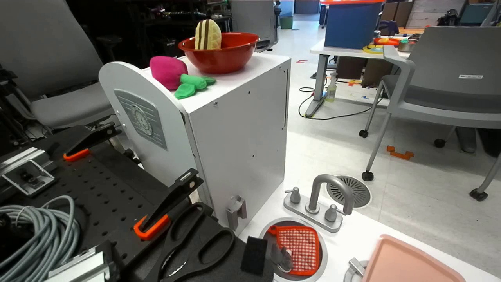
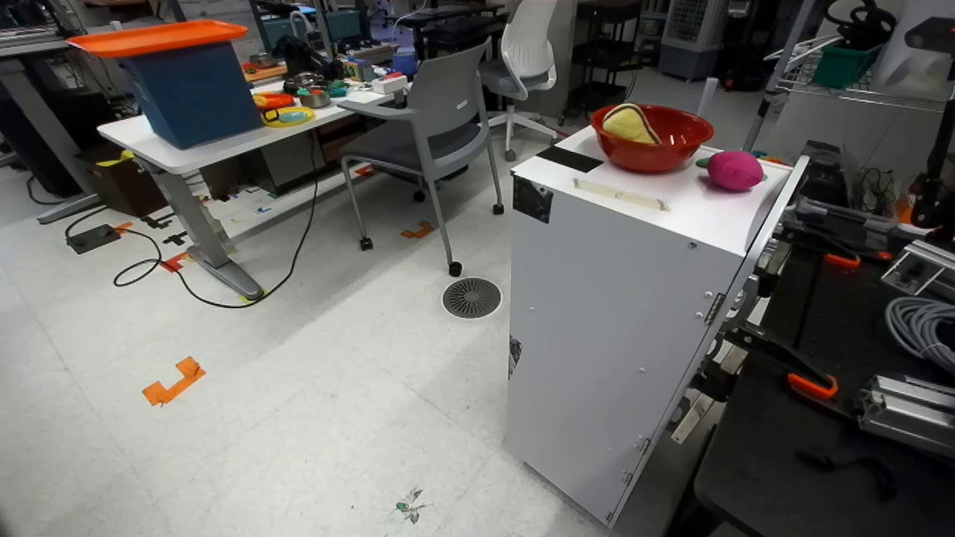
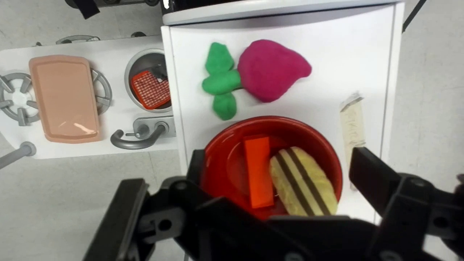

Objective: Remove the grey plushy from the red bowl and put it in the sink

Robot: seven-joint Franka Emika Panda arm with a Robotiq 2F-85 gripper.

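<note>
My gripper (image 3: 279,166) is open and empty in the wrist view, high above the red bowl (image 3: 226,159); neither exterior view shows it. The bowl stands on the white cabinet and shows in both exterior views (image 1: 223,60) (image 2: 649,158). In it lie a yellow striped plush (image 3: 304,181) and an orange block (image 3: 259,174). No grey plushy shows in the bowl. The sink (image 3: 145,58) is a round grey basin holding a red checked cloth (image 3: 150,90) and a small dark grey lump (image 3: 159,71). I cannot tell whether this lump is the grey plushy.
A pink plush with green leaves (image 3: 270,70) lies beside the bowl on the white cabinet (image 1: 242,129). The faucet (image 3: 137,139) stands beside the sink. A pale pink tray (image 3: 67,98) lies over the burners. A black table (image 1: 105,188) with clamps adjoins the cabinet.
</note>
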